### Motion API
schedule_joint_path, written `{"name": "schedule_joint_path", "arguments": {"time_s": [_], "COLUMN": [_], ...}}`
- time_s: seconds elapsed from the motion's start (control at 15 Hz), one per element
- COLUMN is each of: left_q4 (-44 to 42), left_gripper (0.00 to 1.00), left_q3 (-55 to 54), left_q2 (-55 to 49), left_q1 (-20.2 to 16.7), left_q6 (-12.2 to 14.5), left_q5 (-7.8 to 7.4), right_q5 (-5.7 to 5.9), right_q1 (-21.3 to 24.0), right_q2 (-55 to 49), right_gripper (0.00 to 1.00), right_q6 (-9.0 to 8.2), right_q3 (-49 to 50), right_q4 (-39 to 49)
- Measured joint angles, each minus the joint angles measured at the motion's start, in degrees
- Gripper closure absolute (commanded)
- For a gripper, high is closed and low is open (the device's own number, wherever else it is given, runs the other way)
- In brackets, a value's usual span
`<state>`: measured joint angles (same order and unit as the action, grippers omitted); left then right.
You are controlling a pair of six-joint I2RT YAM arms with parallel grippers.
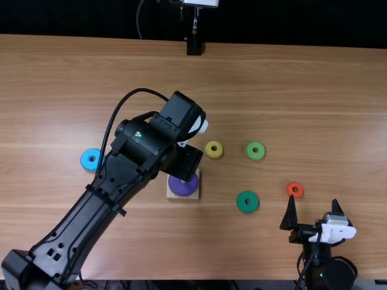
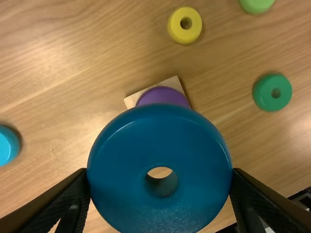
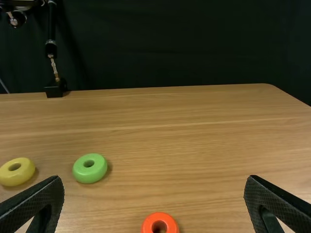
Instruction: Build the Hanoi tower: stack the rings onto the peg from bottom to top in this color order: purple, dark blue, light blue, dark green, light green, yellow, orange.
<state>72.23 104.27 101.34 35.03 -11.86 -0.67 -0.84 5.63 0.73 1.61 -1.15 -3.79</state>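
On the left of the light brown wooden surface (image 1: 91, 72), a light blue, round ring (image 1: 89, 159) lies flat, its edge partly hidden by the black left arm. That arm reaches to a square block of pale wood (image 1: 172, 194), where a smooth purple ring (image 1: 183, 188) sits. The left pincer (image 1: 183, 162) is above them. In its own wrist view, the left pincer (image 2: 160, 174) is clamped on opposite sides of a glossy dark blue ring (image 2: 116, 160), which covers part of the purple ring and block.

Beyond, at the far edge, stands a black base (image 1: 195, 48) with a metal rod. Just beside the block, toward the far side, lies a yellow ring (image 1: 208, 146); right of the block, a dark green ring (image 1: 242, 202); farther off, a light green one (image 1: 250, 151). An orange ring (image 1: 290, 191) lies just beside the right pincer (image 1: 314, 200), whose fingers stand wide apart, holding nothing.
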Motion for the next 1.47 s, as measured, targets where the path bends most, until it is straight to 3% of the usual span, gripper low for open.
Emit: {"name": "schedule_joint_path", "arguments": {"time_s": [1.07, 1.13, 1.2, 1.27, 1.33, 1.47], "left_q4": [0.0, 0.0, 0.0, 0.0, 0.0, 0.0], "left_gripper": [1.0, 0.93, 0.67, 0.26, 0.0, 0.0], "left_q3": [0.0, 0.0, 0.0, 0.0, 0.0, 0.0], "left_q2": [1.9, 1.9, 1.9, 1.9, 1.9, 1.9], "left_q1": [2.2, 2.2, 2.2, 2.2, 2.2, 2.1], "left_q6": [-0.7, -0.6, -0.6, -0.6, -0.6, -0.6], "left_q5": [-0.07, -0.11, -0.2, -0.2, -0.22, -0.2], "right_q5": [0.02, 0.02, 0.0, 0.0, 0.02, 0.04], "right_q1": [0.0, 0.0, 0.0, 0.0, 0.0, 0.0], "right_q2": [0.0, 0.0, 0.0, 0.0, 0.0, 0.0], "right_gripper": [0.0, 0.0, 0.0, 0.0, 0.0, 0.0], "right_q6": [0.0, -0.02, -0.02, -0.02, 0.0, -0.02], "right_q3": [0.0, 0.0, 0.0, 0.0, 0.0, 0.0], "right_q4": [0.0, 0.0, 0.0, 0.0, 0.0, 0.0]}}
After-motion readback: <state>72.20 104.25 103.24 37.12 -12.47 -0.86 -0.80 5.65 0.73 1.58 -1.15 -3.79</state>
